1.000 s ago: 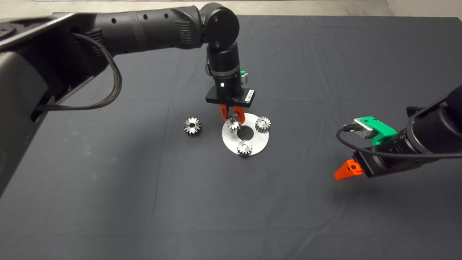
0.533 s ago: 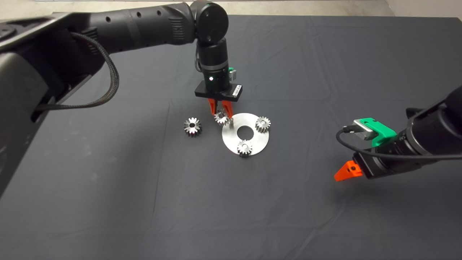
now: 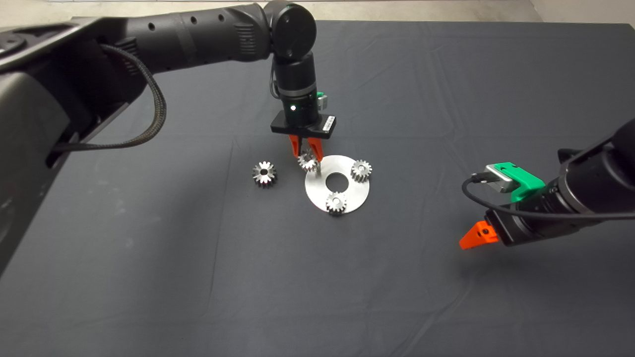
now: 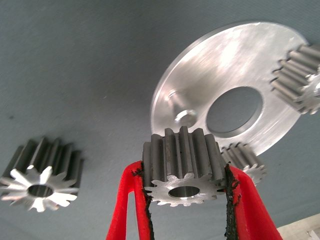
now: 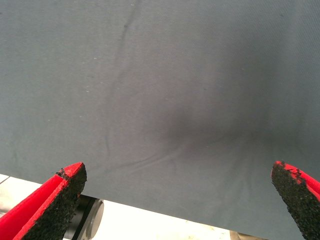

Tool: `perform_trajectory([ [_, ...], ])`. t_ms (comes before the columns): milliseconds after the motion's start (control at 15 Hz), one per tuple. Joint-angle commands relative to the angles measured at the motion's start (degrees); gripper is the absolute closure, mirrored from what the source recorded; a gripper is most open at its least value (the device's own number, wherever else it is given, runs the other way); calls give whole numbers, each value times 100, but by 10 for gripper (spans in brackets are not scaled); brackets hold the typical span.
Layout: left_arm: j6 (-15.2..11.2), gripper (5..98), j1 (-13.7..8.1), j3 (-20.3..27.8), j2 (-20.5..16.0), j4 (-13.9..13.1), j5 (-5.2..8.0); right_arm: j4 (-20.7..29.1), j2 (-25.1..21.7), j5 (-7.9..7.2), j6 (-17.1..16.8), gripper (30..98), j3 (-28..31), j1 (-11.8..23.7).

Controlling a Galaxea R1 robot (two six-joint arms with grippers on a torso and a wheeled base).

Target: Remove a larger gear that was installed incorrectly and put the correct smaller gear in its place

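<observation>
Left wrist view gives you the left gripper [image 4: 186, 187] clamped on a gear [image 4: 183, 172], held off the mat beside the silver disc [image 4: 235, 75] and its bare peg [image 4: 183, 117]. You'll find the larger gear [image 3: 264, 173] lying on the mat, well left of the disc. Right gripper [image 5: 180, 200] hangs wide open over bare mat at right.

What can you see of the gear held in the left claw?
The small gear is shiny silver metal, with straight teeth all round and a round centre hole. The left claw is shut on it, its black pads pressing opposite sides of the teeth. It hangs by the bare peg at the edge of the round metal plate.
</observation>
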Motion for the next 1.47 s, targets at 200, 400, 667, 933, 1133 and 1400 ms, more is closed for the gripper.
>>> perform_trajectory([
  [200, -113, 820, -101, 121, 36, -78, -191, 156, -35, -9, 17, 307, 54, 106],
  [400, -122, 820, -92, 129, 36, -78, -217, 156, -44, -35, 16, 307, 45, 141],
  [667, -148, 820, -79, 120, 36, -52, -270, 156, -79, -35, 16, 307, 45, 141],
  [933, -154, 820, -4, 112, 30, -43, -341, 156, -79, -35, 8, 307, 45, 141],
  [1133, -236, 820, 110, 124, 27, 136, -341, 156, -79, -35, 8, 307, 45, 141],
  [1400, -227, 821, 102, 77, 35, 150, -349, 156, -79, -35, 8, 307, 45, 141],
])
